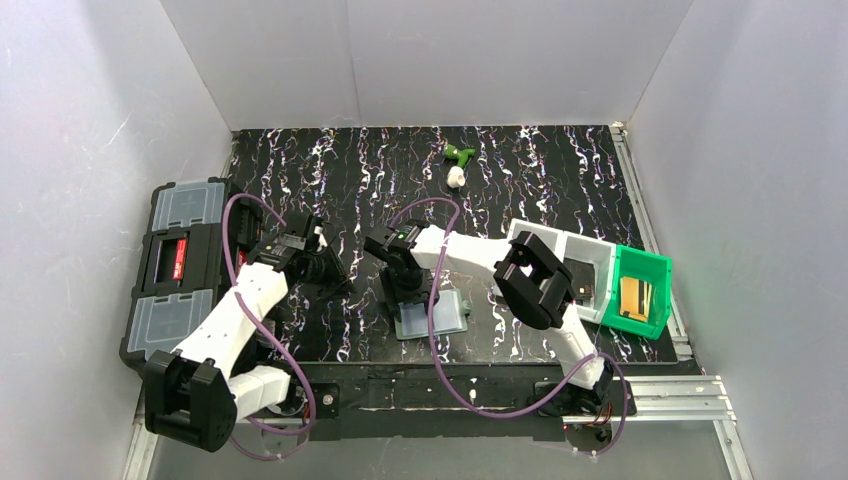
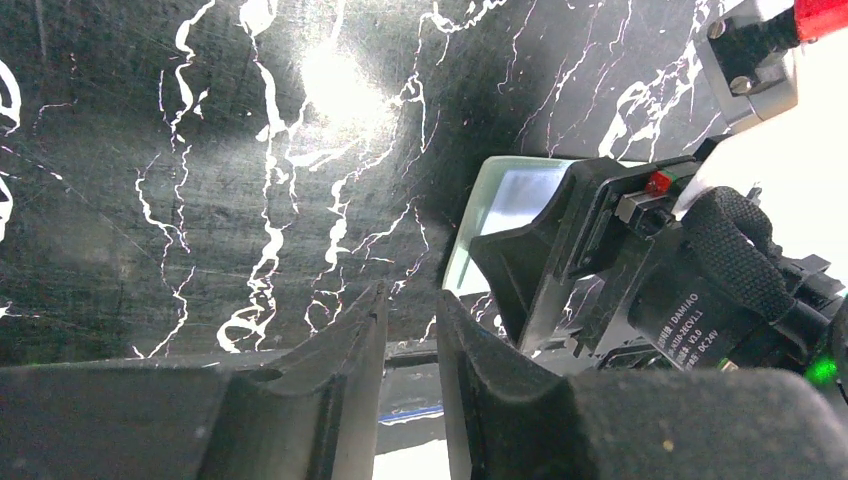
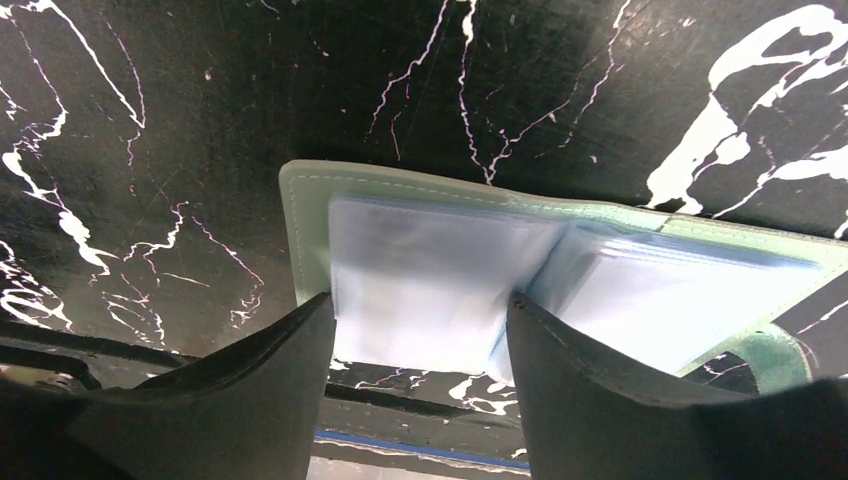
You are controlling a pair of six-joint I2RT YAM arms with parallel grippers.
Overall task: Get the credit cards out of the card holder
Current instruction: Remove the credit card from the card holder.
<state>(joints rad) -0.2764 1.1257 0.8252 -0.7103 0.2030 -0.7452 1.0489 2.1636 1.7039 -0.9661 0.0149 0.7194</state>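
Note:
The card holder (image 1: 447, 316) lies open and flat on the black marbled table, pale grey-green with clear plastic sleeves (image 3: 430, 280) fanned over it. The credit cards cannot be told apart from the pale sleeves. My right gripper (image 3: 420, 315) hangs just above the holder's near edge, open, one finger at each side of the left stack of sleeves. The holder's snap tab (image 3: 775, 355) shows at the right. My left gripper (image 2: 412, 300) hovers low over bare table just left of the holder (image 2: 510, 190), its jaws a narrow gap apart with nothing between them.
A big black toolbox (image 1: 175, 265) stands at the left edge. At the right sit a white tray (image 1: 575, 262) and a green bin (image 1: 640, 290) with flat yellowish items. A small green and white object (image 1: 457, 165) lies at the back. White walls enclose the table.

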